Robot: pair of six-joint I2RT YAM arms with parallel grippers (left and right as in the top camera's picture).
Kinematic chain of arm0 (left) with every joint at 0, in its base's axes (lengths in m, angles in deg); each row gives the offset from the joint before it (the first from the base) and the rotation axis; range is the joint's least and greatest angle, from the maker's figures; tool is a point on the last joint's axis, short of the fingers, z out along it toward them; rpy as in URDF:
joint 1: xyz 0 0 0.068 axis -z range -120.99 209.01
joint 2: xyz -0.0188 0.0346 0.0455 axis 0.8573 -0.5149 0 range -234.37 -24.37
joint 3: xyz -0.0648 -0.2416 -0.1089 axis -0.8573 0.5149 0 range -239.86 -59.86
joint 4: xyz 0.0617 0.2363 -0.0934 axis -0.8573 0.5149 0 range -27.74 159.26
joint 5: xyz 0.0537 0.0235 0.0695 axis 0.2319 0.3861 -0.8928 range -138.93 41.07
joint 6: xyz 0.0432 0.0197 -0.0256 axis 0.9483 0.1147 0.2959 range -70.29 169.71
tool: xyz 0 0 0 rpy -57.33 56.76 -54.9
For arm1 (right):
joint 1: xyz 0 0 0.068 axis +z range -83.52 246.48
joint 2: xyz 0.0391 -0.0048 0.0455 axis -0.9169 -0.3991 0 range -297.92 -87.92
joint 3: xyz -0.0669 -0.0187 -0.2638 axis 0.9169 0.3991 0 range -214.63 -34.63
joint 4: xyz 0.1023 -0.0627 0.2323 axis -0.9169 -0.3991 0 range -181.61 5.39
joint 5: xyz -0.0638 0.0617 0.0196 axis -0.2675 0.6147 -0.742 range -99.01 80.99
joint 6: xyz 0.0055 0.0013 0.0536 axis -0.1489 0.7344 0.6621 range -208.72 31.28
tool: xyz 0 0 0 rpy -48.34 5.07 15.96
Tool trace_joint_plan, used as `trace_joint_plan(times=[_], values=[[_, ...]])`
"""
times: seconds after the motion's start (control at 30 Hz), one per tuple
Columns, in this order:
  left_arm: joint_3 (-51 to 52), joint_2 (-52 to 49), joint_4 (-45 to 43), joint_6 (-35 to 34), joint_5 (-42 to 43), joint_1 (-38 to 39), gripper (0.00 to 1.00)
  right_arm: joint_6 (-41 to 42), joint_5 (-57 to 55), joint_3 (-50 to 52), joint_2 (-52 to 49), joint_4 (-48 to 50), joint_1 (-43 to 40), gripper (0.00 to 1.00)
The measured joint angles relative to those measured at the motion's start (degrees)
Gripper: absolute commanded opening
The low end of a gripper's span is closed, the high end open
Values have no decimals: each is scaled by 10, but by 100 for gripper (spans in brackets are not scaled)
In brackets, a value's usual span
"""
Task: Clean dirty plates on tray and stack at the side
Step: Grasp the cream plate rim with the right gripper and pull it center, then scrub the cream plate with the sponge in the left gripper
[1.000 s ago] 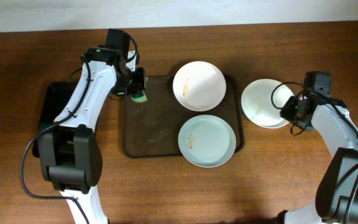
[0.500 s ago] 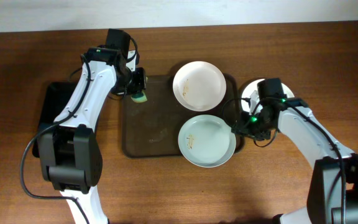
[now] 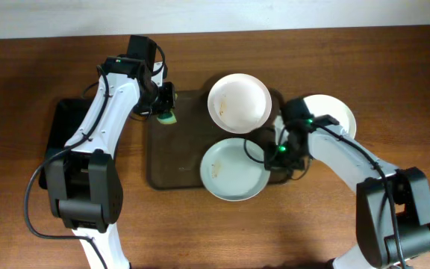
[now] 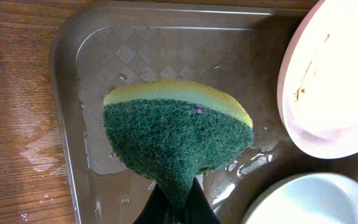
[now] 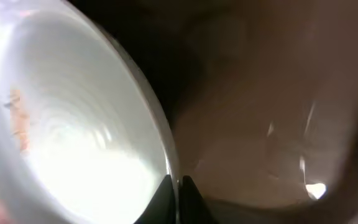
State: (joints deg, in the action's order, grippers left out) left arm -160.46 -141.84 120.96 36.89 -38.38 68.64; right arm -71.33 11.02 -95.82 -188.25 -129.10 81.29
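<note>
- My right gripper [image 3: 278,155] is pinched narrow on the right rim of the near plate [image 3: 234,169]. The plate sits face up on the near right part of the tray [image 3: 176,161] and overhangs the tray's near rim.
- Only the right wrist camera shows this grip: the thin white rim runs down between the two fingertips, with dark tray beside it.
- The tray's long axis runs left to right across the table [image 3: 21,67]. A small yellowish smear marks the near plate's left half.
- My left gripper [image 3: 168,112] hangs over the tray's far left corner, clamped on a sponge [image 4: 176,134]. Its green scouring face is toward the wrist camera, with a yellow layer behind it.
- The left wrist camera alone shows water drops and a wet film on the tray under the sponge.
- The far plate [image 3: 239,103] lies face up on the tray's far right part, past its far rim, with brown streaks on its left side.
- A third plate [image 3: 334,113] rests on the table just right of the tray, partly hidden by my right arm.
- A black tray [image 3: 57,131] lies left of the tray.
</note>
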Motion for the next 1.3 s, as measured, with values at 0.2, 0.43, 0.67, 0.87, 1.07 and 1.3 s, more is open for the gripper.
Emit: trace_joint_plan(times=[0.2, 0.43, 0.67, 0.87, 1.07, 1.3], values=[[0, 0, 18, 26, 0, -11, 0, 78, -50, -57, 5, 64, 130, 4], [0, 0, 45, 60, 0, -38, 0, 177, -127, -82, -20, 78, 178, 4], [0, 0, 56, 74, 0, -37, 1, 229, -120, -132, -113, 104, 188, 4], [85, 0, -21, 107, -7, -1, 1, 245, -86, -133, -131, 112, 185, 4], [204, 3, -130, 117, -11, 9, 0, 244, -79, -133, -132, 114, 185, 4], [233, 17, -107, 144, 73, 10, 0, 244, -79, -133, -132, 111, 182, 4]])
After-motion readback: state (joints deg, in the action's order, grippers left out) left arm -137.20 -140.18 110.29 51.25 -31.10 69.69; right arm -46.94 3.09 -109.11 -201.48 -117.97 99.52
